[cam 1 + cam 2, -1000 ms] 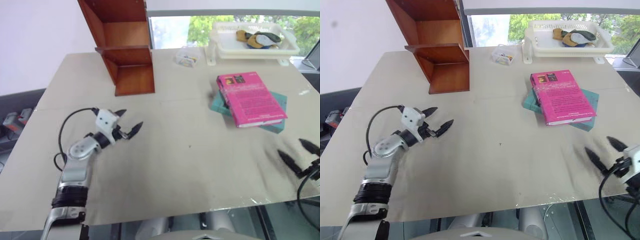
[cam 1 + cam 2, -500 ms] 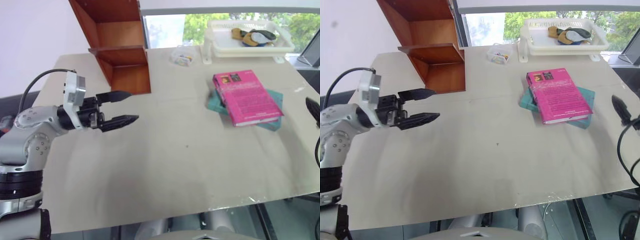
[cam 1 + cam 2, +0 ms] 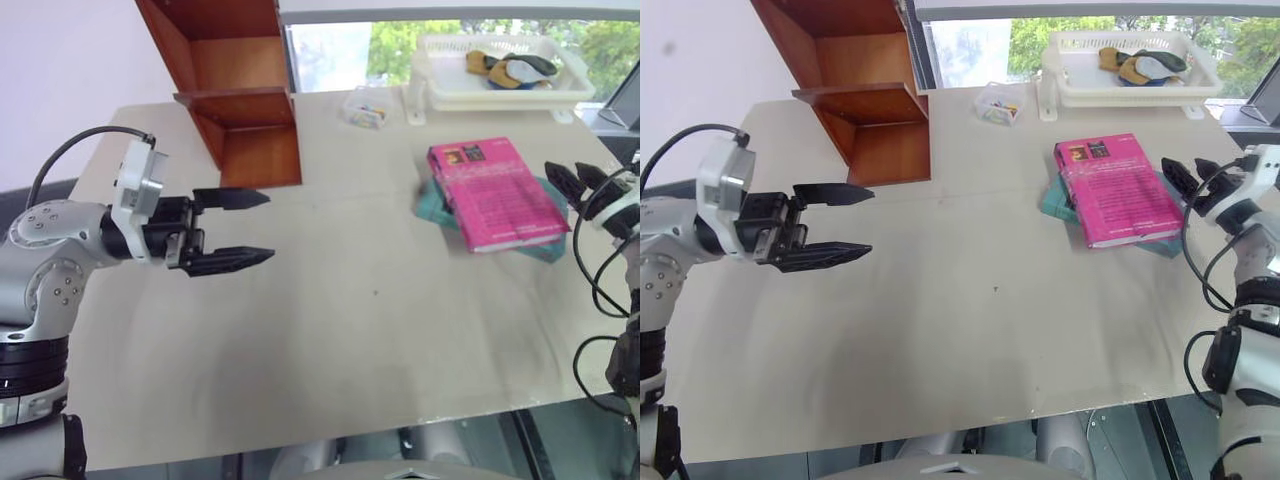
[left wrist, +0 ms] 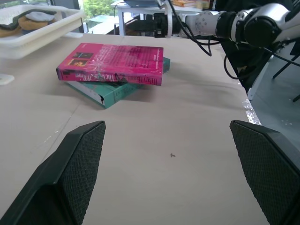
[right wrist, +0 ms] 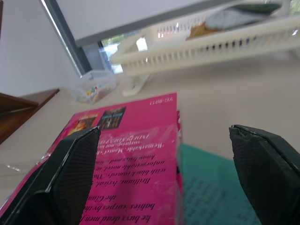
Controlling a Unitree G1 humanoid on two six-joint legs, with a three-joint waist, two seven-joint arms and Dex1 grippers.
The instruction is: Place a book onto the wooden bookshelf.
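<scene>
Approaching the book (image 3: 497,193) from its right edge, the right gripper (image 3: 571,180) has fingers apart and nothing between them; a close from here risks catching the teal book (image 3: 548,222) beneath it, or pushing the stack sideways. Lying flat atop that teal volume on the table (image 3: 370,330), well apart from the wooden bookshelf (image 3: 240,95), the pink book runs its long axis toward the white basket tray (image 3: 500,85), slightly angled. Hovering mid-table, the left gripper (image 3: 240,228) stands wide apart and empty.

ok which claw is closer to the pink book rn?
Right. The right claw is open, right beside the pink book, at its edge. The left claw hangs open far across the table, nearer the wooden bookshelf.
</scene>
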